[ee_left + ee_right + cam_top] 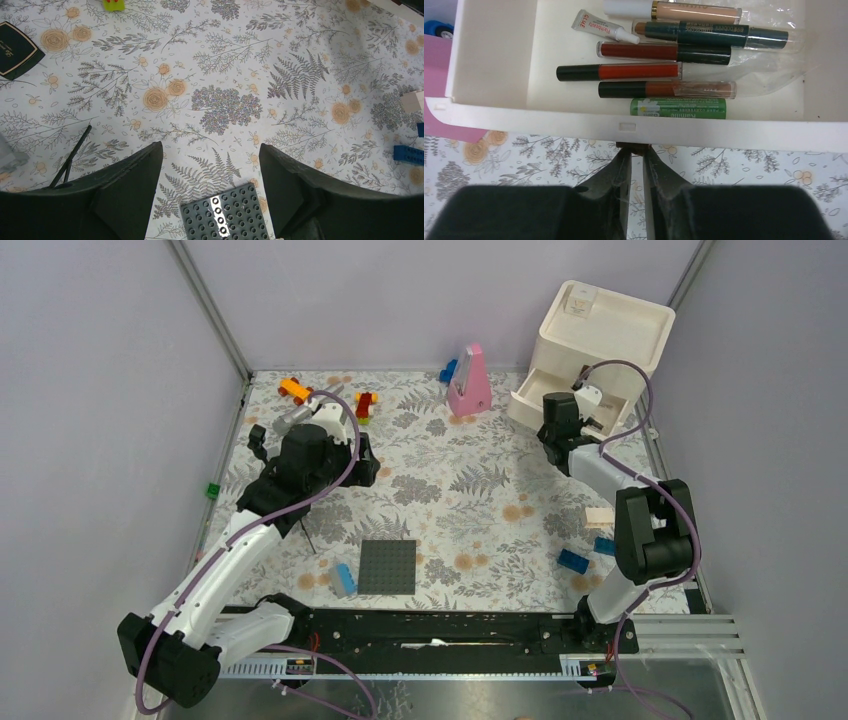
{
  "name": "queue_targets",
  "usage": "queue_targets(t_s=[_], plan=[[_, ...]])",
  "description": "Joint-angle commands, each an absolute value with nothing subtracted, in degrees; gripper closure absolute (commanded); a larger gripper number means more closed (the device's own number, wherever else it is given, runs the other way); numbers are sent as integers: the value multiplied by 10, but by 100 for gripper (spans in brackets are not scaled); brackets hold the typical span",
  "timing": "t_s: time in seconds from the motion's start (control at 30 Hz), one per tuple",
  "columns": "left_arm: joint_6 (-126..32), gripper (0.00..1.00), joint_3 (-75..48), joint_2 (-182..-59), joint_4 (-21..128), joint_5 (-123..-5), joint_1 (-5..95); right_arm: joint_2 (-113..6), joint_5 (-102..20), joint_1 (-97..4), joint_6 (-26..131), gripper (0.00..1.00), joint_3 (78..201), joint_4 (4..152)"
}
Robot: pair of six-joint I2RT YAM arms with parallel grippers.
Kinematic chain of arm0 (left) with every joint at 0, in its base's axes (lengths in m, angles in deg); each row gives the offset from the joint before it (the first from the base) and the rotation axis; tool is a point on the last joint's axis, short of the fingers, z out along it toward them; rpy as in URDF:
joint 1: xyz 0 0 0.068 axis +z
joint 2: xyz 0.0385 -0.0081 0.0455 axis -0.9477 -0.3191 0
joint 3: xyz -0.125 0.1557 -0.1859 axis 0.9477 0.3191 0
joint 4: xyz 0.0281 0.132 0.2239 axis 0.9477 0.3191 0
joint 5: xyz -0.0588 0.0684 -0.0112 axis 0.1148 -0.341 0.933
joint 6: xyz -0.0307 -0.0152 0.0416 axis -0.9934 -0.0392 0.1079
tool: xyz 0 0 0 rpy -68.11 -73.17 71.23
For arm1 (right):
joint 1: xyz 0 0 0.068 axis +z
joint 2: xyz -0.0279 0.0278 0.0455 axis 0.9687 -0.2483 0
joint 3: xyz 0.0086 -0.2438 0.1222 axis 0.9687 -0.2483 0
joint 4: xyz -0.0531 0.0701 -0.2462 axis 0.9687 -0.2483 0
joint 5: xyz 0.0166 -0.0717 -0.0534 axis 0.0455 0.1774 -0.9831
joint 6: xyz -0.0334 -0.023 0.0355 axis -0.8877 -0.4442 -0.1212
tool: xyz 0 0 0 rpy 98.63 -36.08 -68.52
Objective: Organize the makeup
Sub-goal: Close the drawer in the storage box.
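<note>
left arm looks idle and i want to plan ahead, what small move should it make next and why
Probably slide the open left gripper sideways over the thin black brush and lower onto it. The brush lies loose on the mat close by, while other makeup tubes already lie in the open drawer.

The tips of the right pincer (634, 152) end under the front lip of the drawer (674, 132), and they seem to be pinching the drawer's front. That front wall hides the lower side of the green balm tube (678, 107). In the left wrist view a finger covers the foot of the thin black brush (75, 152), and the bottom edge cuts off the grey studded plate (225, 212).
</note>
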State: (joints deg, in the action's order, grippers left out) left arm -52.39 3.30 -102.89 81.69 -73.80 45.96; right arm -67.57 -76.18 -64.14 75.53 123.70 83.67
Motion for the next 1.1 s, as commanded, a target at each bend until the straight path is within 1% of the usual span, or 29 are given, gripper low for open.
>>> queue_targets(t_s=[0.0, 0.07, 0.13, 0.47, 0.57, 0.6, 0.87, 0.97, 1.07], plan=[[-527, 24, 31, -1020, 795, -745, 463, -674, -852, -667, 675, 84, 1269, 883], [-527, 24, 31, -1021, 795, -744, 463, -675, -859, -679, 646, 88, 1276, 888], [-527, 24, 31, -1023, 794, -742, 464, -680, -859, -693, 623, 90, 1288, 889], [-527, 24, 31, -1024, 793, -744, 465, -734, -834, -745, 478, 91, 1367, 899], [-527, 24, 31, -1026, 793, -742, 465, -748, -811, -753, 434, 91, 1379, 908], [-527, 24, 31, -1027, 793, -741, 465, -754, -798, -769, 419, 91, 1383, 912], [-527, 24, 32, -1030, 793, -741, 466, -785, -757, -792, 297, 93, 1388, 989], [-527, 24, 31, -1032, 793, -740, 468, -793, -761, -800, 287, 91, 1400, 969], [-527, 24, 31, -1035, 793, -741, 469, -768, -763, -807, 320, 88, 1363, 969]])
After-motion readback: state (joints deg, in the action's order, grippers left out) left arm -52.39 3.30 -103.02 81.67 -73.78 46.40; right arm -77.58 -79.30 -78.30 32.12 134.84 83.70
